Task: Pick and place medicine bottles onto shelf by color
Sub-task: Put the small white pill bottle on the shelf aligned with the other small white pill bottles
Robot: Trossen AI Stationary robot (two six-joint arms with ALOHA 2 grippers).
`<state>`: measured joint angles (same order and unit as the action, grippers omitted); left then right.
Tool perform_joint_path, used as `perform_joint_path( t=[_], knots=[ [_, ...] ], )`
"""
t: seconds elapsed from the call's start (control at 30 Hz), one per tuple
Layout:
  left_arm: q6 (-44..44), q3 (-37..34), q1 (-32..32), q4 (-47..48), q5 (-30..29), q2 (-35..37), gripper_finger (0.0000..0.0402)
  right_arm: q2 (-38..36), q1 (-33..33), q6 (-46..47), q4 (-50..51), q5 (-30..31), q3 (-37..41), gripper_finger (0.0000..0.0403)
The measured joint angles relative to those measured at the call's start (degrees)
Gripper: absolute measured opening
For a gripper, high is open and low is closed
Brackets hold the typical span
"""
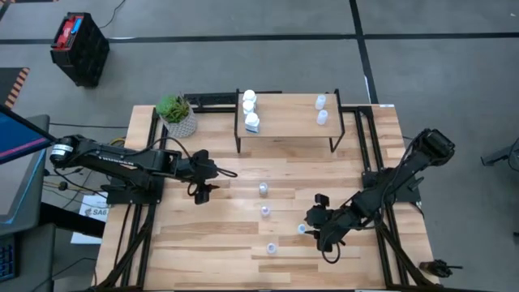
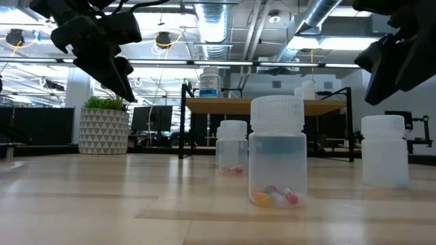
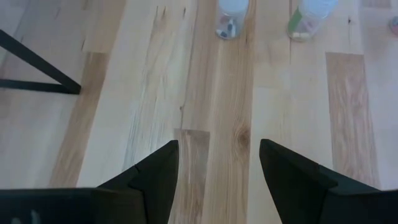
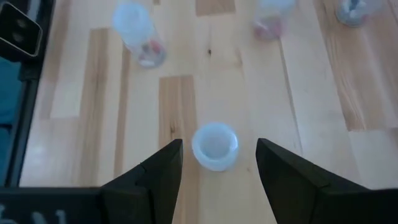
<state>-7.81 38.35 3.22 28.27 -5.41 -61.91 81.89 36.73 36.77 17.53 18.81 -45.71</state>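
Note:
The shelf (image 1: pixel 284 122) stands at the table's far middle. Three white bottles (image 1: pixel 250 109) stand on its left end and two translucent ones (image 1: pixel 321 109) on its right end. Several translucent bottles stand on the table: two in the middle (image 1: pixel 263 199), one near the front (image 1: pixel 272 248), and one (image 4: pixel 214 146) just ahead of and below the fingers of my right gripper (image 1: pixel 309 227). That gripper is open. My left gripper (image 1: pixel 203 193) hangs open and empty over the table's left middle, with two bottles (image 3: pixel 232 15) ahead of it.
A white patterned plant pot (image 1: pixel 177 116) stands at the far left corner beside the shelf. The shelf's black leg (image 3: pixel 37 74) shows in the left wrist view. Bare planks lie between the two arms and along the table's near edge.

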Motion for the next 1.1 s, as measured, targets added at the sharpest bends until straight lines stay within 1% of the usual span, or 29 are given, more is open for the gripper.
perform_joint_path(
  t=[0.17,0.27,0.33,0.4,0.6,0.73,0.87,1.1],
  knots=[
    [0.0,0.0,0.0,0.0,0.0,0.0,0.0210,0.7,-0.2,-1.3,-0.2,0.0,1.0,0.0226],
    [0.0,0.0,0.0,-0.1,0.0,0.0,0.0210,2.6,-0.6,-2.3,-0.3,-0.4,1.1,0.0226],
    [0.0,0.0,0.0,-0.5,0.0,0.0,0.0210,5.0,-0.7,-4.0,-3.2,-1.4,0.9,0.0226],
    [0.0,0.0,0.0,-1.1,0.0,0.0,0.0210,7.2,-0.8,-6.4,-3.6,-2.2,0.8,0.0226],
    [0.0,0.0,0.0,-0.9,0.0,0.0,0.0210,13.4,-1.3,-9.4,-4.1,-2.2,-3.4,0.0226],
    [0.0,0.0,0.0,-1.3,0.0,0.0,0.0210,16.1,-2.0,-11.3,-4.6,-2.2,-6.3,0.0226],
    [0.0,0.0,0.0,-1.5,0.0,0.0,0.0210,17.9,-2.9,-11.8,-4.2,-2.3,-8.5,0.0226],
    [0.0,0.0,0.0,-1.9,0.0,0.0,0.0210,17.6,-3.8,-11.8,-2.6,-2.4,-9.1,0.0226]
  ],
)
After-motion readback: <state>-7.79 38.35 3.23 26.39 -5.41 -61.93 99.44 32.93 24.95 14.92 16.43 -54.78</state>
